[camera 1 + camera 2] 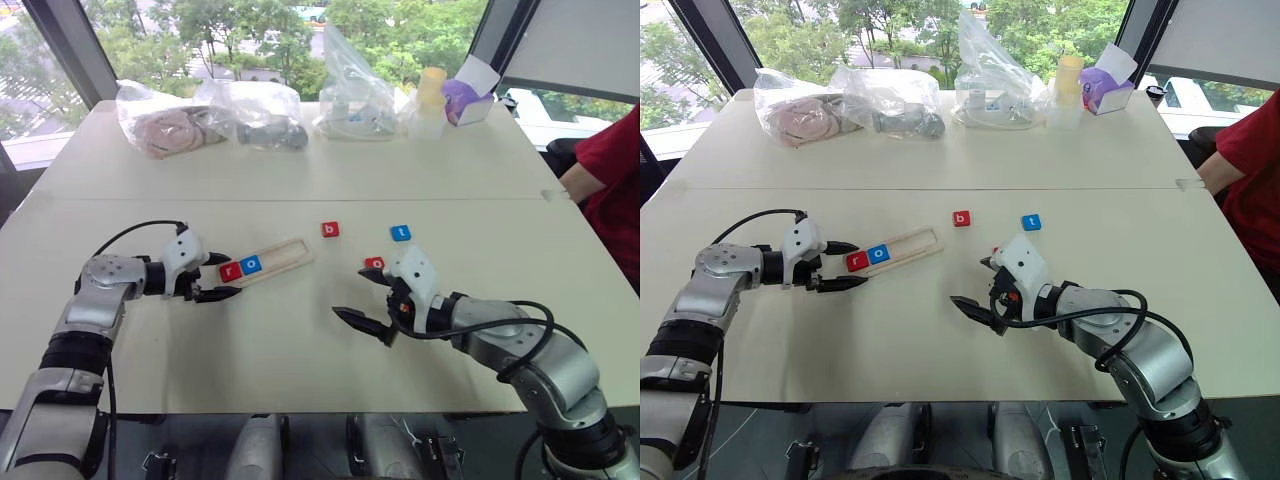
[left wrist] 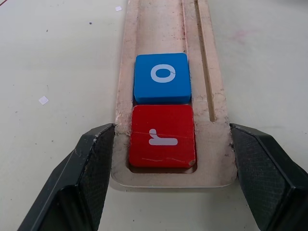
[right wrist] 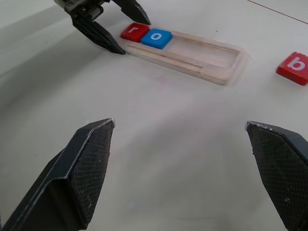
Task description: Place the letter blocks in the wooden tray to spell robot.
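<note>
Right now your wooden tray [image 1: 272, 259] lies on the table [image 1: 300, 340] with the red r block [image 2: 162, 136] and blue o block [image 2: 162, 78] at its left end. Your left claw [image 1: 214, 277] squeezes that end from both sides. Your right claw [image 1: 364, 299] hangs wide apart, holding nothing, near the red o block [image 1: 374, 263]. Past it lie the b block [image 1: 330, 229] and t block [image 1: 400, 233].

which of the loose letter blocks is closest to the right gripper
The red o block, lying on the table right beside the right gripper. The red b block and the blue t block lie farther off, toward the far side.
</note>
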Action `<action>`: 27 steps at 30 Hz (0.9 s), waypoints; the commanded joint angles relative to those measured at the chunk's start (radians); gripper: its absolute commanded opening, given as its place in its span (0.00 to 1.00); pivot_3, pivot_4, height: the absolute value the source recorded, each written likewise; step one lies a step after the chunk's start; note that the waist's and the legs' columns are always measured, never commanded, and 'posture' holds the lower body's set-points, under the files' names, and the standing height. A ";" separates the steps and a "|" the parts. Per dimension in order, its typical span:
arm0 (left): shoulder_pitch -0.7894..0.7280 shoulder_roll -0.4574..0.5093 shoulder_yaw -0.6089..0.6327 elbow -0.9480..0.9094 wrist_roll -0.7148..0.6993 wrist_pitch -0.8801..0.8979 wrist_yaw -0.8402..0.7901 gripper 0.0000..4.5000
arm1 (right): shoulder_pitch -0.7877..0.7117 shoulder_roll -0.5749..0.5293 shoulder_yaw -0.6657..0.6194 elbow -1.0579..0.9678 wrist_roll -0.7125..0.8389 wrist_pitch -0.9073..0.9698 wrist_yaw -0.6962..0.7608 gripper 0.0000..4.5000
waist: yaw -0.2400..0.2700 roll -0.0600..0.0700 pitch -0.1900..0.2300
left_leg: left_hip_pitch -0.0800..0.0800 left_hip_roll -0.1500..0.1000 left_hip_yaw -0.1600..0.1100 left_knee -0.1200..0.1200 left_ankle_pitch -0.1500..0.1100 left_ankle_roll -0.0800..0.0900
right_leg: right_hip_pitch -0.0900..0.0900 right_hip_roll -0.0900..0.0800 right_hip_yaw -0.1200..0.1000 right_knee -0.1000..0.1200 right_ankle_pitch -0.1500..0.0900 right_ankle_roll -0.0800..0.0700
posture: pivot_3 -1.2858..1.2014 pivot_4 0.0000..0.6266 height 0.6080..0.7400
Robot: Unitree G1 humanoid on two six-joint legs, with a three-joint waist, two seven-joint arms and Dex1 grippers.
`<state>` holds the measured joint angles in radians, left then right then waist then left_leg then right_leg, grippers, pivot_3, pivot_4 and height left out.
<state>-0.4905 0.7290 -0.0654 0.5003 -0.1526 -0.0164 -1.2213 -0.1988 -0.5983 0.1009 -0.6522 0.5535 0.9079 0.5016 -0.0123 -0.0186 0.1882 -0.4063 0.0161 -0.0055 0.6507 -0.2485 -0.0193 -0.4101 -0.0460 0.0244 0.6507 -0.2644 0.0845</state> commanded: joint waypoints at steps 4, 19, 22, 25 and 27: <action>0.017 0.017 -0.046 -0.174 0.005 -0.027 -0.075 0.69 | 0.061 0.030 -0.162 0.005 0.020 -0.059 -0.025 1.00 | 0.002 0.000 0.000 | -0.001 0.000 0.000 0.000 0.000 0.000 | 0.000 0.000 0.000 0.000 0.000 0.000 | 0.52 0.24 1.00; -0.007 -0.084 -0.177 -0.168 0.055 -0.057 -0.106 0.80 | 0.143 0.026 -0.223 0.040 -0.037 -0.145 -0.033 1.00 | -0.001 0.000 0.000 | 0.000 0.000 0.001 0.000 0.000 0.000 | 0.000 0.003 0.000 0.000 0.000 0.000 | 0.52 0.24 1.00; -0.008 -0.086 -0.170 -0.179 0.045 -0.046 -0.104 1.00 | 0.129 0.041 -0.212 0.032 -0.035 -0.146 -0.042 1.00 | -0.001 0.000 0.000 | 0.000 0.000 0.001 0.000 0.000 0.000 | 0.000 0.003 0.000 0.000 0.000 0.000 | 0.52 0.24 1.00; 0.002 -0.069 -0.145 -0.228 0.026 -0.011 -0.091 1.00 | 0.094 0.067 -0.188 0.028 -0.027 -0.125 -0.066 1.00 | -0.003 0.000 0.000 | 0.000 0.000 0.000 0.000 0.000 0.000 | 0.000 0.003 0.001 0.000 0.000 0.000 | 0.52 0.24 1.00; 0.016 -0.054 -0.128 -0.265 0.010 0.016 -0.090 1.00 | 0.058 0.086 -0.170 0.040 -0.027 -0.104 -0.085 1.00 | -0.006 0.000 0.000 | 0.000 0.000 0.000 0.000 0.000 0.000 | 0.000 0.003 0.001 0.000 0.000 0.000 | 0.52 0.24 1.00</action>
<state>-0.4784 0.6565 -0.2187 0.2731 -0.1229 -0.0201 -1.3143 -0.1194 -0.5208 -0.0727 -0.5998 0.5212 0.8019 0.4306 -0.0180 -0.0183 0.1878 -0.4065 0.0163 -0.0060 0.6507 -0.2485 -0.0193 -0.4105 -0.0432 0.0251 0.6510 -0.2643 0.0850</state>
